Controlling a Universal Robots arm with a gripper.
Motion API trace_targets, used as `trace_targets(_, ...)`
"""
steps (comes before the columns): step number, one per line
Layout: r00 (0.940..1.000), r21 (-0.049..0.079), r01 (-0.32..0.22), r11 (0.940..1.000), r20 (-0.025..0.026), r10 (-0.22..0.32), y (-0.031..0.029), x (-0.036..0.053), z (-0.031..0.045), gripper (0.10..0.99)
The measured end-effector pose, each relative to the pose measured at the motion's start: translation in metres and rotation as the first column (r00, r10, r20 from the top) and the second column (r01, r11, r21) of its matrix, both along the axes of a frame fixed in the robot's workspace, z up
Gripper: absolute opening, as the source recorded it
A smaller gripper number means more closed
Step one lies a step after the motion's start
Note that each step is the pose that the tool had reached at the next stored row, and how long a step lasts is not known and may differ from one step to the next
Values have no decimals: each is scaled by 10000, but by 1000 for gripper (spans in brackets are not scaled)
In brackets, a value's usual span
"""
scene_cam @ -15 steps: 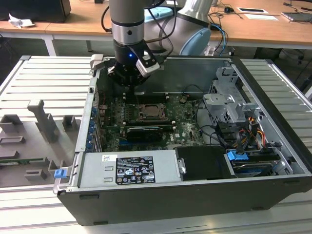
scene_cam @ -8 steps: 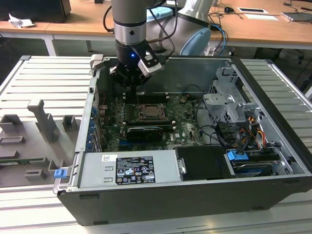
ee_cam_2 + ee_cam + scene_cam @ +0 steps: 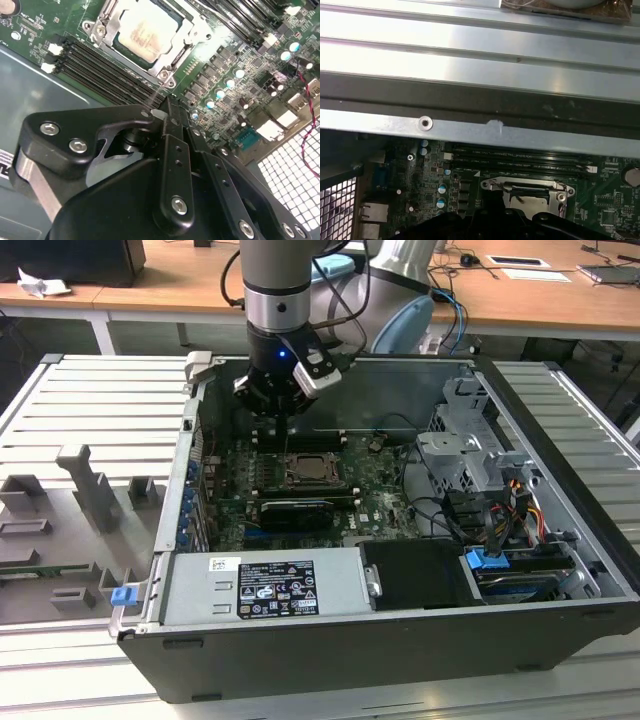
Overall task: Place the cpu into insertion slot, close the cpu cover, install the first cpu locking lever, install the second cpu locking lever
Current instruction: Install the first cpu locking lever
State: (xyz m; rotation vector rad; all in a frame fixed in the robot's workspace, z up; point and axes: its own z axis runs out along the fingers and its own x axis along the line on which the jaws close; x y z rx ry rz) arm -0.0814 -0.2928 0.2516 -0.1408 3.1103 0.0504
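One gripper (image 3: 160, 113), jaws drawn together to a narrow tip, nothing visibly held. In the exterior view it (image 3: 284, 422) hung low inside the open case (image 3: 300, 640), over the board's far side.

One thin wire lever (image 3: 159, 93) rose from the socket's near corner toward that tip. Whether they touched, could not tell. A second lever was not made out.

Just past it, one cpu (image 3: 145, 31) sat in the one insertion slot (image 3: 116, 44). One cpu cover (image 3: 174, 61) lay flat over it, framing the beige face.

One bank of long black memory slots (image 3: 100, 67) ran along each side of the socket, four by best count. One green motherboard (image 3: 30, 30) lay under all of it.

Judgement: cpu placed and cover down, so the lever stage was in hand. First or second lever could not be told.

Judgement on the next move: it would call for a precise sideways-and-down push on a thin springy wire to seat it under its catch. The tip had to stay clear of the cover screws and the small capacitors (image 3: 220, 93) beside the socket. Slip risk looked high, since the wire offered little contact area.
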Motion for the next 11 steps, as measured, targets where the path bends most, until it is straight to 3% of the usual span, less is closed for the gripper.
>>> trace_targets(11,10000,0,0,10000,1,0,0,141,-5,106)
